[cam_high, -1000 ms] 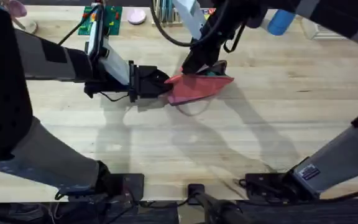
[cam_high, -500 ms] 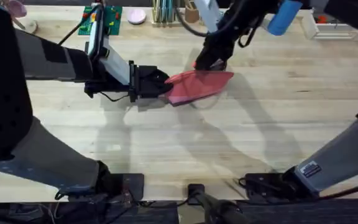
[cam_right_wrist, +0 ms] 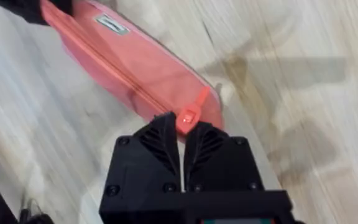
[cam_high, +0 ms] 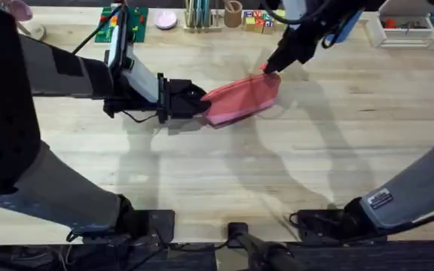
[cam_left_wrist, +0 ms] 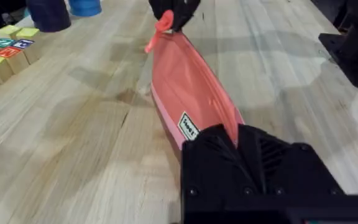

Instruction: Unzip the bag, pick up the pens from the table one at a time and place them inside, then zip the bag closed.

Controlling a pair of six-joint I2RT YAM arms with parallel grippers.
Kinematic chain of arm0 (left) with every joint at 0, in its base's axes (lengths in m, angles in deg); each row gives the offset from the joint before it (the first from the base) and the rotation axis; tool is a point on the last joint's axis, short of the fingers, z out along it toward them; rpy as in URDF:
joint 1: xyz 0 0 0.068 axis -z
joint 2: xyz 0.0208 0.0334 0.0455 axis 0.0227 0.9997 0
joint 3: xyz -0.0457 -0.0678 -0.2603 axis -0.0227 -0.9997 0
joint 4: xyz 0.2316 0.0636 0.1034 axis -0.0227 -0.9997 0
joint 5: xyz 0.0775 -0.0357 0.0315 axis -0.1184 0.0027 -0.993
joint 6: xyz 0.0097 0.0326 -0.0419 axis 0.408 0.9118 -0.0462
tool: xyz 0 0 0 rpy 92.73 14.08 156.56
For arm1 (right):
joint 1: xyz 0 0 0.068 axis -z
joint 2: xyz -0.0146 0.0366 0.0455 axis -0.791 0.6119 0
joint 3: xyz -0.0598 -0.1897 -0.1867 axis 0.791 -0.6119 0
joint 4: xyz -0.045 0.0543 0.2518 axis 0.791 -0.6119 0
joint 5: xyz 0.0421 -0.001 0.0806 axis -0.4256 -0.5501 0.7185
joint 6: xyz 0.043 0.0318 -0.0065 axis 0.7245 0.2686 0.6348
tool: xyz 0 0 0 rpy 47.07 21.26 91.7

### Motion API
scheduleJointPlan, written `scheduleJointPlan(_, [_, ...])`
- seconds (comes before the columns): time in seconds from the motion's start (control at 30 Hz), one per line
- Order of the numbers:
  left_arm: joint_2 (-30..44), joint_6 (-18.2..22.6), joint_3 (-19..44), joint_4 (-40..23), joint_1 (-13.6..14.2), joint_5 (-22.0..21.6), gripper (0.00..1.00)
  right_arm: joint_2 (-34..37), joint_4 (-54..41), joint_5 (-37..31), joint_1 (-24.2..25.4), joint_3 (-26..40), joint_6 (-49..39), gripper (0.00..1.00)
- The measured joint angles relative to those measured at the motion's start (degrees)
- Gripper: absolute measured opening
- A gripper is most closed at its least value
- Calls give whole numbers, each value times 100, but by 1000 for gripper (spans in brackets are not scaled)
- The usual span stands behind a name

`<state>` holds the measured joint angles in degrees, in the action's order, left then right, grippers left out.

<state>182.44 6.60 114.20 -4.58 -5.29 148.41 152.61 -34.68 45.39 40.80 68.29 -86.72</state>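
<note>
Held up off the table (cam_high: 330,143) between the two arms, the bag (cam_high: 241,99) has its zipper line running unbroken along the top edge. The left hand (cam_high: 199,106) clamps the bag's near end, the end with the small white label (cam_left_wrist: 188,126). The right hand (cam_right_wrist: 183,134) pinches the pink zipper pull (cam_right_wrist: 189,113) at the opposite end, fingers closed on it. Colored blocks (cam_left_wrist: 8,51) sit well apart toward the table's far edge.

Along the far edge I saw clutter: a green board (cam_high: 123,22), a pink dish (cam_high: 165,20), a rack of teal sticks (cam_high: 197,13), lettered blocks (cam_high: 258,19) and a white tray (cam_high: 404,28).
</note>
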Motion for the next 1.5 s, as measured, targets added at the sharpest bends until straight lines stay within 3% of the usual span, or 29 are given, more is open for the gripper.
scheduleJointPlan(0.63, [0,1,-2,-2,13,-77,42,575,-94,265,837,-22,-132,34])
scheduleJointPlan(1.03, [0,1,-2,-4,21,-122,42,1221,-120,1274,1376,-22,-60,33])
scheduleJointPlan(1.27, [0,1,-2,-4,20,-151,42,1264,-46,1389,1385,-22,-47,34])
scheduleJointPlan(1.3, [0,2,-2,-4,20,-151,42,1259,-45,1394,1385,-22,-28,81])
scheduleJointPlan(1.4, [0,3,-9,-46,-15,-211,42,1249,170,1022,1425,43,-49,511])
scheduleJointPlan(1.5, [0,3,-9,-46,-66,-241,42,1249,33,782,1455,239,-47,795])
